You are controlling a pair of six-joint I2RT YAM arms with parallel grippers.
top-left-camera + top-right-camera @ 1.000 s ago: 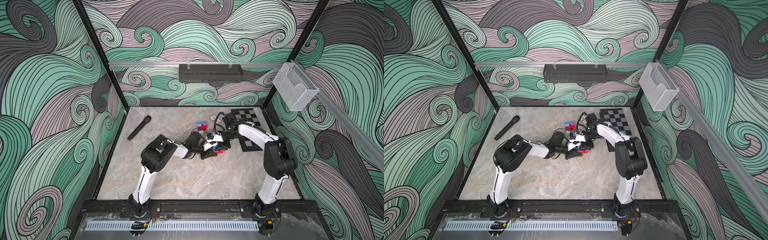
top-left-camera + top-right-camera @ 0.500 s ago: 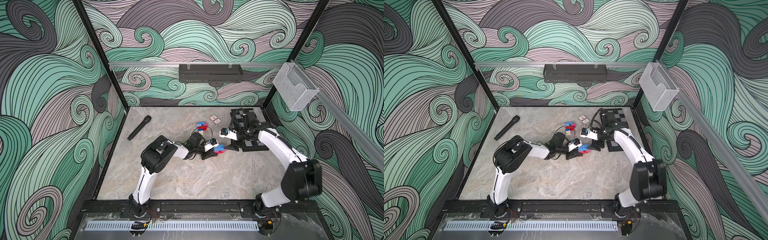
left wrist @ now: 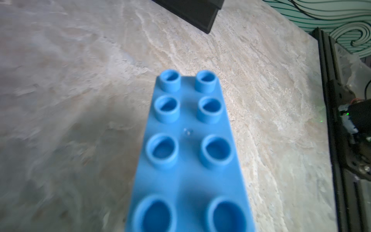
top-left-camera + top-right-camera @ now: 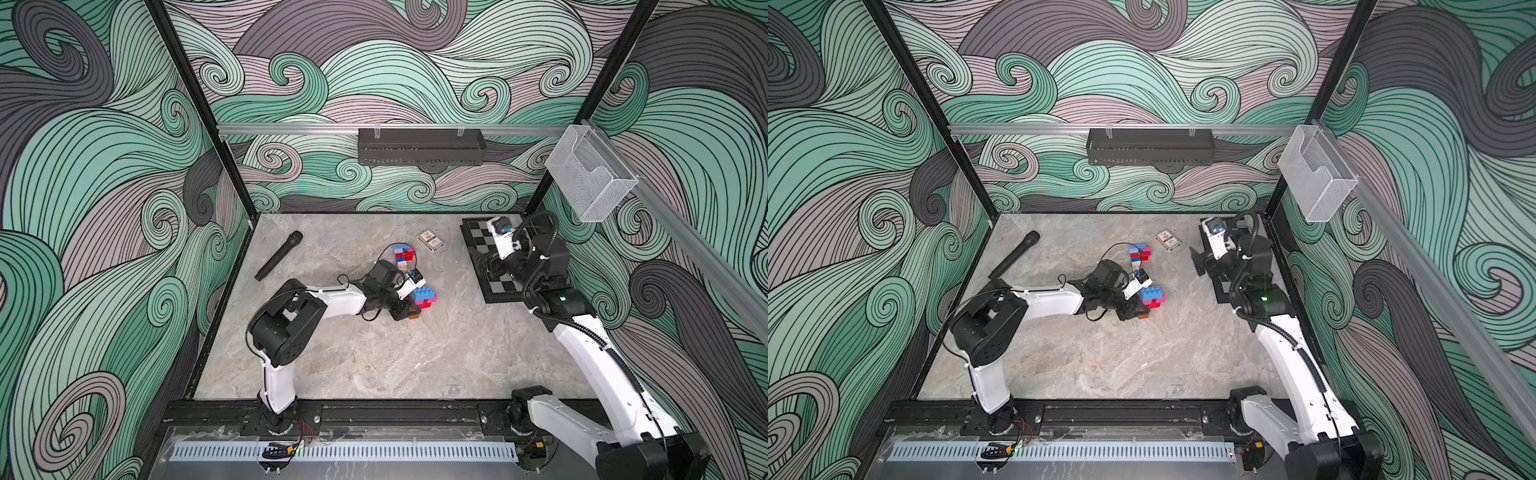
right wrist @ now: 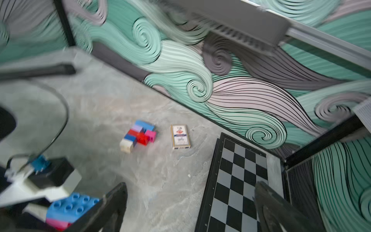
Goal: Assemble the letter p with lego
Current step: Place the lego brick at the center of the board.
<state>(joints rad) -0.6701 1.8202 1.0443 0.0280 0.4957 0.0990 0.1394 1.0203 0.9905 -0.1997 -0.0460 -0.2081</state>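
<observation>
Swirling wave walls (image 4: 104, 166) around marble tabletop (image 4: 374, 365)

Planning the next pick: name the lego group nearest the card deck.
The loose cluster with the white brick, beside the card deck; the other group, topped by a long blue brick, sits farther off.

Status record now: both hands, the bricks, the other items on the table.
left hand: shut on stack
stack top: blue brick, studs bare
right hand: open, empty, raised by chessboard
loose bricks: one cluster beyond the stack, beside card deck
microphone: lying on the left arm's side, apart from the bricks
</observation>
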